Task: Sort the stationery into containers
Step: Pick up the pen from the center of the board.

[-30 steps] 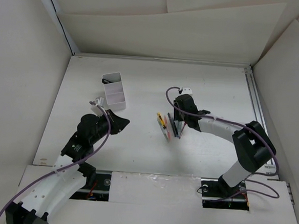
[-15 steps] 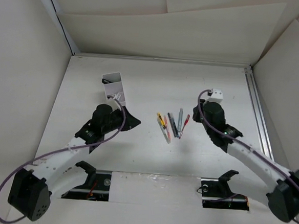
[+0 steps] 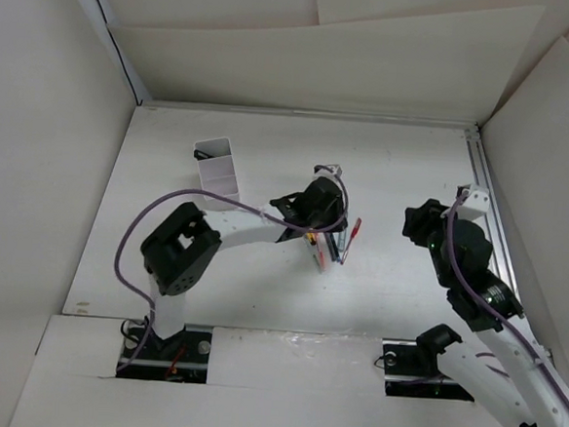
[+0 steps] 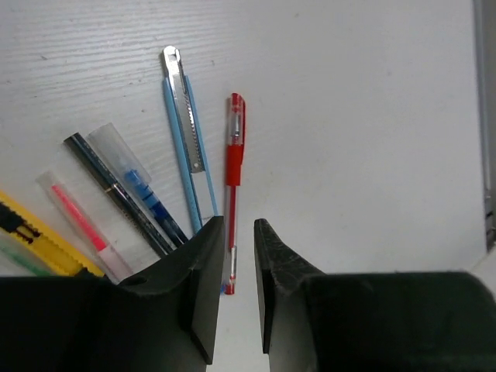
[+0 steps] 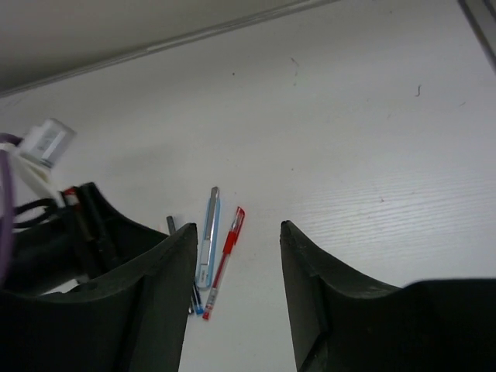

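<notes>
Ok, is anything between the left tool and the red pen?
Nothing visible. The left tool hangs right over the red pen, which shows between its slightly parted jaws, lying on the bare table. The light blue cutter lies close beside the pen, so it could get nudged on the way down.

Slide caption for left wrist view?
Left end effector, slightly open, poised over red pen; blue cutter alongside.

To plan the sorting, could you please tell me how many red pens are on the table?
1. The red pen lies at the right end of the row, beside the light blue cutter. The left arm covers part of the row, so others may be hidden.
</notes>
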Controlling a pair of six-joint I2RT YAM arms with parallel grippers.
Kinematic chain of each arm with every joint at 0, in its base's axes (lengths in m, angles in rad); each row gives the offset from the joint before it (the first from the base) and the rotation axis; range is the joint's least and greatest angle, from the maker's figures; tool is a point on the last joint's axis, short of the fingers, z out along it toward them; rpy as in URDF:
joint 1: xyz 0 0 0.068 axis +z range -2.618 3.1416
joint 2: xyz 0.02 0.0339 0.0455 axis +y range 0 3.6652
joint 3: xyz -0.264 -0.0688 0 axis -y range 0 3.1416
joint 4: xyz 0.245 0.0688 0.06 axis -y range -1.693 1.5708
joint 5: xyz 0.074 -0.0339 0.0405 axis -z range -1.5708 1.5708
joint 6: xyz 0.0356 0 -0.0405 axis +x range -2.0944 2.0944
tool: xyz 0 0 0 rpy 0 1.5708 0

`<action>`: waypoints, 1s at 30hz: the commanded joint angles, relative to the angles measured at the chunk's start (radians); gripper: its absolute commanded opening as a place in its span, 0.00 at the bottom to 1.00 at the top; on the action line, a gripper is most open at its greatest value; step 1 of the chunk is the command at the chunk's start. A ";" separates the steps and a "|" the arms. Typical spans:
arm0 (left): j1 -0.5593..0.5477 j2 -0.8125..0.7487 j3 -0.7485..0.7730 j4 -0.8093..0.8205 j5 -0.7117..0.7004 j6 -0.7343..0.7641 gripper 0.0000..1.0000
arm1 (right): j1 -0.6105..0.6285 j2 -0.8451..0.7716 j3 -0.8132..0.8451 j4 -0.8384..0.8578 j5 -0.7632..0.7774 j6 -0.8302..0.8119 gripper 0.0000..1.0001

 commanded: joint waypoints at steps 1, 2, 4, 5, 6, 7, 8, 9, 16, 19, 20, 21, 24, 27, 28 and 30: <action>-0.032 0.094 0.136 -0.080 -0.122 -0.014 0.19 | -0.024 -0.029 0.062 -0.064 0.012 -0.026 0.53; -0.043 0.111 0.156 -0.093 -0.174 -0.023 0.19 | -0.024 -0.040 0.062 -0.073 -0.003 -0.026 0.53; -0.043 0.140 0.207 -0.110 -0.224 -0.033 0.22 | -0.024 -0.055 0.062 -0.073 -0.003 -0.035 0.54; -0.052 0.170 0.220 -0.126 -0.247 -0.033 0.23 | -0.024 -0.067 0.051 -0.073 -0.003 -0.035 0.56; -0.052 0.204 0.251 -0.136 -0.274 -0.042 0.26 | -0.024 -0.080 0.051 -0.073 -0.016 -0.035 0.56; -0.052 0.205 0.268 -0.136 -0.284 -0.042 0.26 | -0.024 -0.080 0.051 -0.073 -0.016 -0.035 0.56; -0.062 0.239 0.288 -0.146 -0.299 -0.042 0.26 | -0.024 -0.089 0.040 -0.073 -0.025 -0.044 0.57; -0.062 0.257 0.309 -0.178 -0.329 -0.042 0.26 | -0.024 -0.089 0.040 -0.073 -0.025 -0.044 0.57; -0.071 0.339 0.431 -0.248 -0.441 -0.033 0.26 | -0.033 -0.121 0.011 -0.064 -0.079 -0.053 0.57; -0.071 0.372 0.466 -0.274 -0.468 -0.024 0.26 | -0.033 -0.141 0.002 -0.064 -0.079 -0.063 0.57; -0.071 0.381 0.475 -0.274 -0.468 -0.023 0.26 | -0.033 -0.141 0.002 -0.064 -0.088 -0.063 0.57; -0.071 0.390 0.489 -0.274 -0.468 -0.023 0.26 | -0.033 -0.150 0.002 -0.064 -0.088 -0.063 0.57; -0.071 0.416 0.520 -0.287 -0.468 -0.014 0.26 | -0.033 -0.169 0.011 -0.075 -0.088 -0.063 0.57; -0.071 0.441 0.529 -0.296 -0.468 -0.004 0.26 | -0.033 -0.178 0.011 -0.075 -0.088 -0.072 0.57; -0.071 0.453 0.538 -0.305 -0.468 -0.004 0.26 | -0.033 -0.178 0.011 -0.075 -0.088 -0.072 0.57; -0.071 0.464 0.538 -0.314 -0.480 -0.004 0.26 | -0.033 -0.178 0.011 -0.075 -0.097 -0.072 0.57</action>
